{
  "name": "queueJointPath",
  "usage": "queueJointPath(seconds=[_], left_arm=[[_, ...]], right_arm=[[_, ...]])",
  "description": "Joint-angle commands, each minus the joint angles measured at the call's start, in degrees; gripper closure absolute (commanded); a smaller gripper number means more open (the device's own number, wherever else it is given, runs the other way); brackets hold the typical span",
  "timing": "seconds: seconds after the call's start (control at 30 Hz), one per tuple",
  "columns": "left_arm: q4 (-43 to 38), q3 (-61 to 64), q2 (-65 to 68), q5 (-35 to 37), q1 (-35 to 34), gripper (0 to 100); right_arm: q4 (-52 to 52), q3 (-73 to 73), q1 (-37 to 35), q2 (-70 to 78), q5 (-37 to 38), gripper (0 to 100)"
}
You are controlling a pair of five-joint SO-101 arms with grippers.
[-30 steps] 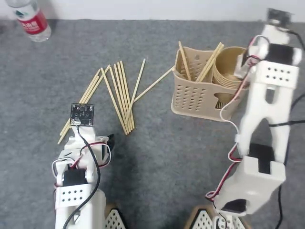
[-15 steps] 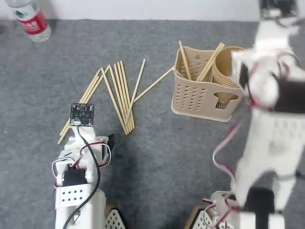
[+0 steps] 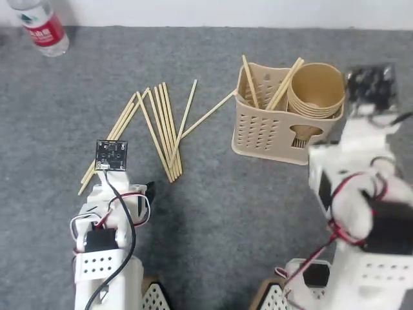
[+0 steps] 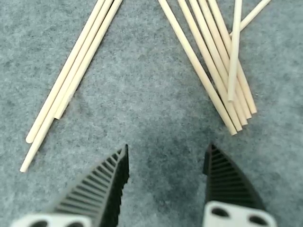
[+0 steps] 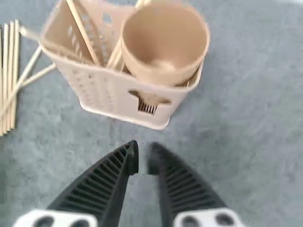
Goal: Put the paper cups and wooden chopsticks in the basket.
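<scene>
A beige slotted basket (image 3: 268, 139) (image 5: 113, 97) stands at the back right of the grey mat. A stack of paper cups (image 3: 316, 90) (image 5: 163, 42) sits in its right end, and a few chopsticks (image 3: 277, 81) lean in its left end. Several loose wooden chopsticks (image 3: 158, 129) (image 4: 215, 71) lie fanned on the mat left of the basket. My left gripper (image 4: 165, 163) is open and empty, just short of the chopsticks' near ends. My right gripper (image 5: 142, 158) is shut and empty, on the near side of the basket, apart from it.
A plastic water bottle (image 3: 40, 27) with a red label lies at the back left corner. A pale wall edge runs along the back of the mat. Bare mat lies between the two arms.
The right arm has pulled back from over the basket toward the near side, leaving the cup stack uncovered in the basket. The left arm has not moved.
</scene>
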Motion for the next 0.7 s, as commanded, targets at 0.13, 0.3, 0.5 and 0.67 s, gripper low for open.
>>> queueJointPath(seconds=[0.13, 0.3, 0.5, 0.67], left_arm=[[2.73, -3.21, -0.62, -7.38, 6.07, 75], [8.7, -14.9, -0.09, -9.14, 8.0, 75], [15.21, -27.82, 5.63, -8.0, 12.13, 75], [15.21, -39.87, 21.98, -0.18, 12.66, 75]], right_arm=[[-23.69, 39.65, -0.75, -20.44, 7.91, 99.1], [-38.99, 60.4, 1.19, -29.32, 8.97, 99.1], [-43.47, 69.54, 1.45, -31.78, 2.55, 99.1], [-51.47, 76.48, 6.37, -31.78, 1.05, 99.1]])
